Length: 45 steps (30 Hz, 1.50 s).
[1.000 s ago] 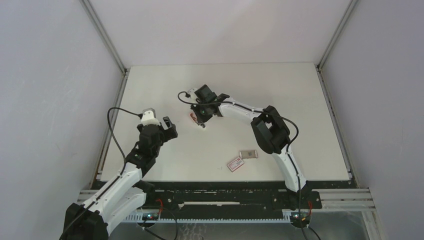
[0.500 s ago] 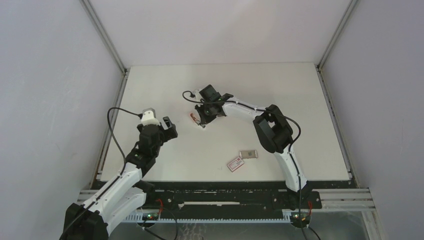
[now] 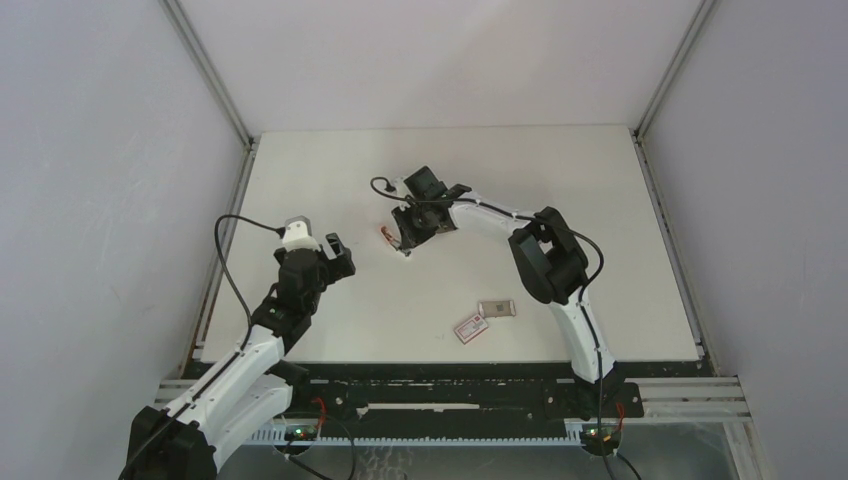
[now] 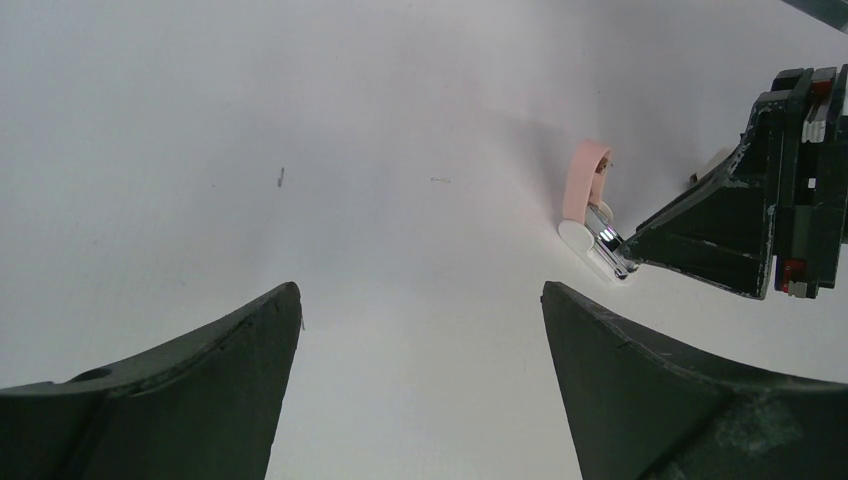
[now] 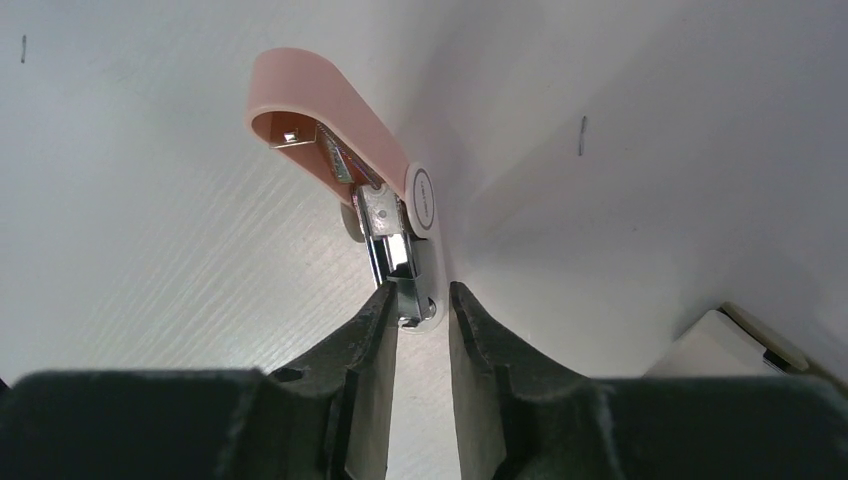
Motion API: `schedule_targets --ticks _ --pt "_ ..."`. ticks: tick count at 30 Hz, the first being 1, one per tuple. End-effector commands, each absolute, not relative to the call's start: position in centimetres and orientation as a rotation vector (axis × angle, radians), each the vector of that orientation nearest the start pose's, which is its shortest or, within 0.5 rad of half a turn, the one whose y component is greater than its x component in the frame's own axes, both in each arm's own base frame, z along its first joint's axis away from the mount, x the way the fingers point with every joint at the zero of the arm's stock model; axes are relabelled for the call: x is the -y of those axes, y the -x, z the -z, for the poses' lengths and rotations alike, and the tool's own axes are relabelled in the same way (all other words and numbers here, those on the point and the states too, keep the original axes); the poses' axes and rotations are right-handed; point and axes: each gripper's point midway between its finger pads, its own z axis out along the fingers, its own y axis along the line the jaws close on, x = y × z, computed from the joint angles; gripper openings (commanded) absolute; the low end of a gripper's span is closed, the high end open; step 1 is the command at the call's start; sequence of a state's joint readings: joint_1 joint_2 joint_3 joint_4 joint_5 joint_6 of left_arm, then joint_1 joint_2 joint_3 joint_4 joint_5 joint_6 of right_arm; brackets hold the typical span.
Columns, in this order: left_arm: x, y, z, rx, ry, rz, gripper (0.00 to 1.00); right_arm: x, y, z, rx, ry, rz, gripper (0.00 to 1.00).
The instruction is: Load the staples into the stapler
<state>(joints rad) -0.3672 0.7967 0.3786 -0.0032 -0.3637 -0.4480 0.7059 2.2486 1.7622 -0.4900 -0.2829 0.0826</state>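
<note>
- The right gripper [image 3: 407, 236] is at the stapler [image 3: 397, 238], well apart from the staples [image 3: 497, 308]. In the right wrist view its jaws stand only a little apart on both sides of the silver rail of the stapler [image 5: 385, 205]. I cannot tell if they press the rail or only flank it.
- Risk: the stapler looks small and light, and it lies on the smooth table [image 3: 600, 180] with its pink top swung open. If one finger drags on the rail, I think the stapler can turn, slide or fall closed.
- Risk: the staples look like a thin block that may break or slip from a grip, and then loose pieces are difficult to collect.
- The left gripper [image 3: 335, 255] hovers over bare table with its jaws wide apart, holding nothing. It is near the stapler [image 4: 585, 185] but does not steady it.
- Containers: the pale tray [image 3: 497, 308] near the front of the table holds the staples. The white sleeve [image 3: 470, 327] with the red label lies just beside it, and its inside is not visible.
- The open stapler shows no strip of staples that I can see.
</note>
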Motion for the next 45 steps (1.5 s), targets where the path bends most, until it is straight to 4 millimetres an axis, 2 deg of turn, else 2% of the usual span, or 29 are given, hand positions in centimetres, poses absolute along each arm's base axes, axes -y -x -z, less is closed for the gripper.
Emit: schedule_targets --ticks 1,9,26,39,45 --pt "6.3 -29.3 -13.7 -1.896 0.298 0.182 0.94 -39.2 -38.0 -8.2 -2.367 0.879 -0.730 0.25" --pt "7.4 -29.5 -13.7 -1.903 0.253 0.230 0.94 -39.0 -38.0 -7.6 -2.402 0.836 -0.835 0.25" --pt "7.5 -29.6 -13.5 -1.910 0.249 0.229 0.94 -39.8 -37.5 -5.5 -2.455 0.850 -0.900 0.24" --pt "7.3 -29.6 -13.4 -1.912 0.254 0.223 0.94 -39.4 -37.6 -3.8 -2.494 0.843 -0.846 0.24" --pt "7.3 -29.6 -13.4 -1.912 0.257 0.218 0.94 -39.5 -37.8 -4.0 -2.492 0.823 -0.862 0.16"
